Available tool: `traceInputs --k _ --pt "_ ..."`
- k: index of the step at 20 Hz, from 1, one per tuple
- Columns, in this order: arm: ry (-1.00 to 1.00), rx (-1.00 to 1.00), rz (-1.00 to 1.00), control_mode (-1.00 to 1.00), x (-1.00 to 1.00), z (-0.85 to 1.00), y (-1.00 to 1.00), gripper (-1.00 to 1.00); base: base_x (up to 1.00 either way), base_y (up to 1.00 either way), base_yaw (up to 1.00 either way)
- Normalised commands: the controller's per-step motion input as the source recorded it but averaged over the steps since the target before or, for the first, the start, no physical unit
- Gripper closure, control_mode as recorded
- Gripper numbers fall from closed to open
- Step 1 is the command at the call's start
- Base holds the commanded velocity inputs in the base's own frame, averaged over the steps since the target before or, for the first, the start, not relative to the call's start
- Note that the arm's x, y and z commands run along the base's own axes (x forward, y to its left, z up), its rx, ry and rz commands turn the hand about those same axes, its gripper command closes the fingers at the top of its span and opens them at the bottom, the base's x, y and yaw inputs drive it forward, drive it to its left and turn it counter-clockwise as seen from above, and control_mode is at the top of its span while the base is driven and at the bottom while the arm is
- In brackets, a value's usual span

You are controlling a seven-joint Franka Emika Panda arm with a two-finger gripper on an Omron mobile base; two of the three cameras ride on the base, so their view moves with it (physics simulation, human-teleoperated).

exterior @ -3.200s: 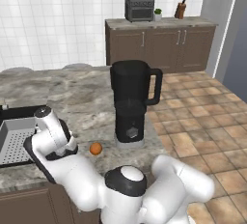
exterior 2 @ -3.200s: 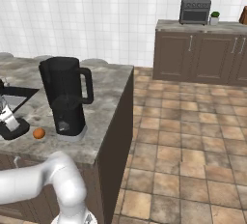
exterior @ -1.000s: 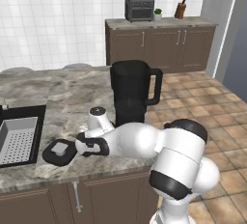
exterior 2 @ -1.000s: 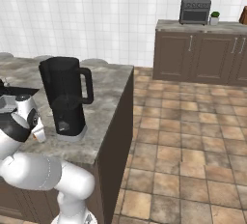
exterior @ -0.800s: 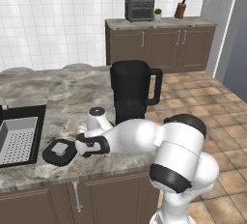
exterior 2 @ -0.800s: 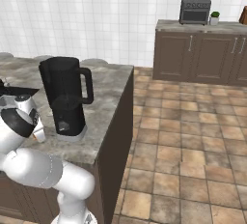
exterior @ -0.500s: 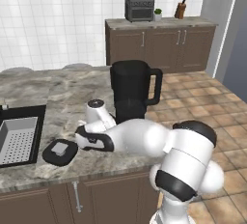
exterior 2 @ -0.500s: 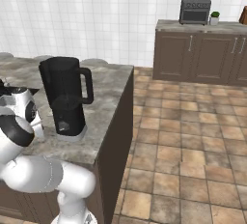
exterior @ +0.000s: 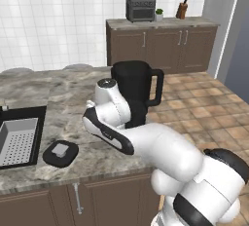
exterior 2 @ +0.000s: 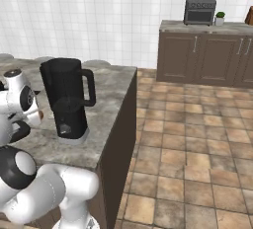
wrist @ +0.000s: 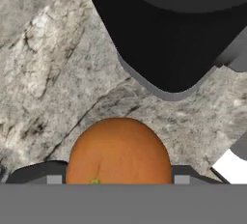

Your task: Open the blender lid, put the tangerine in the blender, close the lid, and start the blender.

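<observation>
The arm has lifted off the desk [exterior: 73,98] in the last half second. Before, its hand sat low beside the lid [exterior: 60,152]; now it is raised, level with the lower part of the blender [exterior: 134,92].

The pincer [wrist: 118,179] is clenched on the tangerine [wrist: 119,151]. In the hand view the orange fruit sits between the two dark fingertips, clear of the marble surface below, with the grey foot of the blender just beyond it. In the right base view a small orange spot [exterior 2: 40,115] shows at the hand, just left of the blender.

The lid lies flat on the desk, near the front edge, well left of the blender and just right of the sink [exterior: 19,140]. The jar's top is open.

So the lid step looks done and the fruit is picked up. What seems left is to carry it higher, over the open jar, and drop it in, then refit the lid and turn the front knob.
</observation>
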Motion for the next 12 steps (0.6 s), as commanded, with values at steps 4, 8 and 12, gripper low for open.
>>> traceInputs --k 4,8,12 --pt "-0.16 -0.02 -0.08 -1.00 -0.25 1.00 -0.06 1.00 0.00 0.00 0.00" --pt "-0.18 -0.06 -0.08 -1.00 -0.27 1.00 0.00 1.00 0.00 0.00 0.00" --pt "-0.16 -0.08 -0.08 -1.00 -0.19 1.00 -0.02 1.00 0.00 0.00 0.00"
